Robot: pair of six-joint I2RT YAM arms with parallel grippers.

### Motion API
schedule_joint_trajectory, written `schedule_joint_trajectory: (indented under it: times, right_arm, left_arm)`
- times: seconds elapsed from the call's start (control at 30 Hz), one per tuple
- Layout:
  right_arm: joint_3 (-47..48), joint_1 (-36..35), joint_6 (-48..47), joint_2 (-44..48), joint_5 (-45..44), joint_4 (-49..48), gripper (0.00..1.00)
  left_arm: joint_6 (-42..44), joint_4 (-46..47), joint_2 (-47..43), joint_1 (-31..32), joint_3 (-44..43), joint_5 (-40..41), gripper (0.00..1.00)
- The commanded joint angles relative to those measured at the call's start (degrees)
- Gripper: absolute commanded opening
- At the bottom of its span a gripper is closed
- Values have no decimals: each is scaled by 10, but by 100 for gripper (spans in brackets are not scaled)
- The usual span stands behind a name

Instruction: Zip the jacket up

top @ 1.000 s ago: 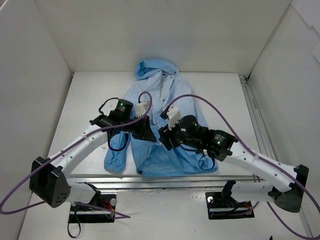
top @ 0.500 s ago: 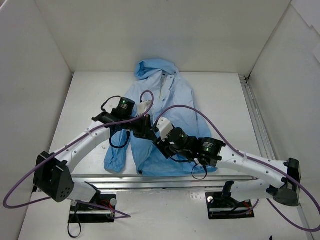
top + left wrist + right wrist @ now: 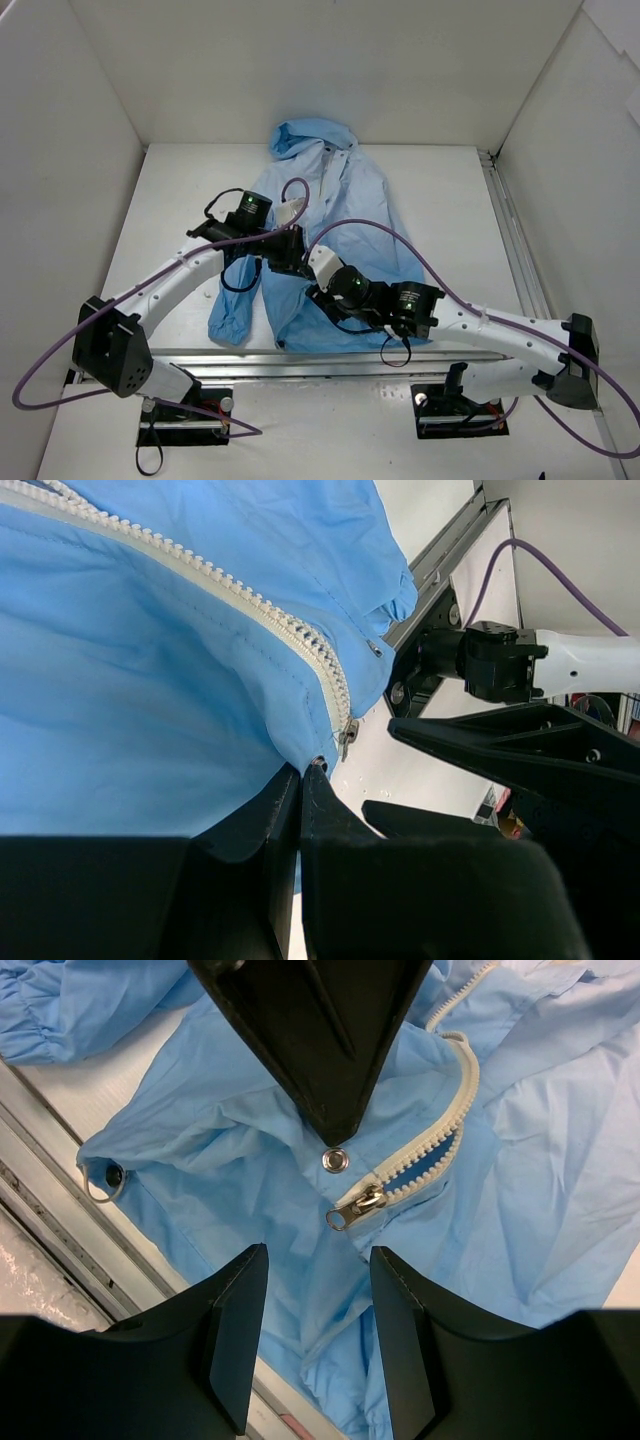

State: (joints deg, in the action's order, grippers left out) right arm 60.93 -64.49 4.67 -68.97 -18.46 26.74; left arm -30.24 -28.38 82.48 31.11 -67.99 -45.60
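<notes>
The light-blue jacket (image 3: 340, 200) lies on the table, hood at the far end. My left gripper (image 3: 293, 262) is shut on the jacket's bottom hem (image 3: 300, 768), right beside the lower end of the white zipper strip (image 3: 250, 605). The metal zipper slider (image 3: 358, 1207) sits at that lower end, next to a snap (image 3: 335, 1159). My right gripper (image 3: 318, 1255) is open, hovering just above the fabric, with the slider a little beyond its fingertips. In the top view it (image 3: 316, 285) is close beside the left gripper. The left gripper's black fingers (image 3: 320, 1030) fill the top of the right wrist view.
White walls enclose the table on three sides. A metal rail (image 3: 350, 362) runs along the near edge, another (image 3: 510, 240) along the right. The jacket's left sleeve (image 3: 232, 310) hangs toward the near edge. Purple cables (image 3: 400, 232) loop above both arms. A hem grommet (image 3: 110, 1175) lies near the rail.
My right arm has moved down, bringing its open gripper to the zipper's lower end beside the left gripper. The left gripper has stayed clamped on the hem.
</notes>
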Motion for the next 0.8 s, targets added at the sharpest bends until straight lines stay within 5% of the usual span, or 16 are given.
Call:
schedule_joint_trajectory:
  times: [0.0,0.37,0.63,0.77]
  right_arm:
    - [3,-7,0,-7,-29,-20,42]
    - [13,-9,9,-37,-90,-20,35]
    - [20,-6,10,-39,-116,-21,3]
    - [24,-9,12,-29,-107,-20,0]
  left_arm:
    - [1,9,-5,-4,-35,-19,0]
    - [4,3,-3,-4,-35,-20,0]
    - [4,4,-7,-4,-27,-22,0]
    - [6,5,-7,-4,-23,-20,0]
